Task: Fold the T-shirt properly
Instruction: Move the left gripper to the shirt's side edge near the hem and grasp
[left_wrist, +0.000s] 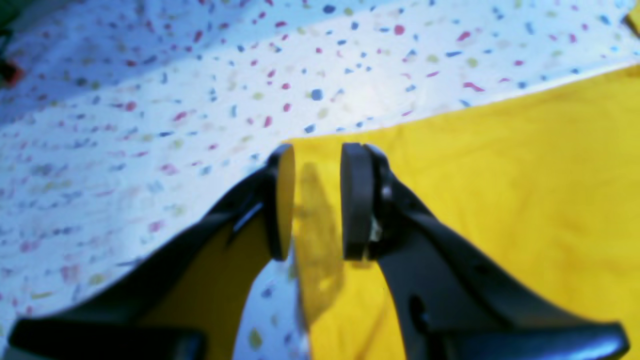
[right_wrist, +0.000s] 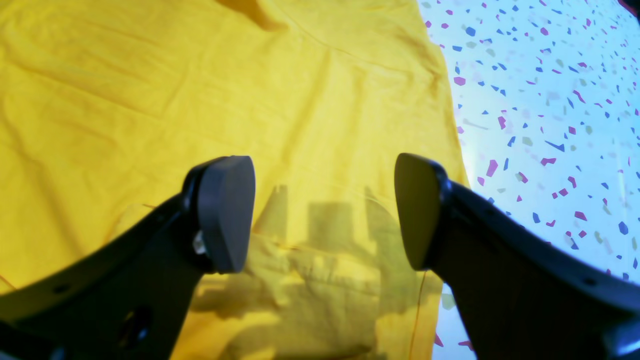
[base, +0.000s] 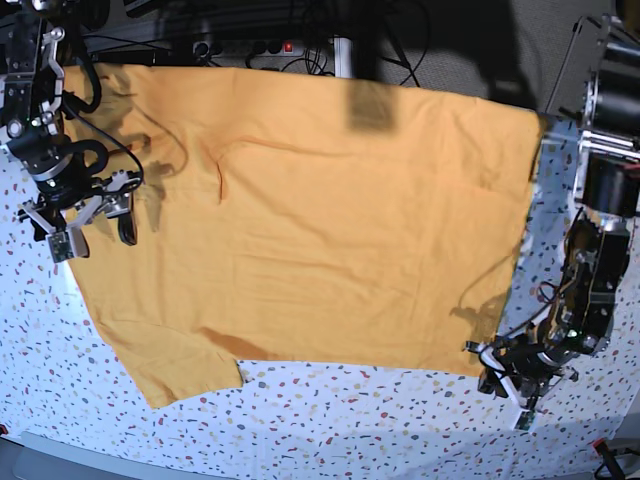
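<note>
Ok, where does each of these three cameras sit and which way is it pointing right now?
Left wrist: on the left arm, looking down past the open left gripper at a T-shirt corner on the tablecloth.
Right wrist: on the right arm, looking down between the open right gripper fingers at the shirt's side edge.
Base: overhead, showing the whole spread shirt and both arms.
All three share the T-shirt.

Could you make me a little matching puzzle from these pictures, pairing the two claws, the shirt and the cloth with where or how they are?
Things:
1. mustard-yellow cotton T-shirt
2. white speckled tablecloth
3. left gripper
4. right gripper

States:
A. open, above the shirt's corner
B. spread flat
C. open wide, over shirt fabric near its edge
D. lying under the shirt

Pairs: 1-B, 2-D, 3-A, 4-C
</note>
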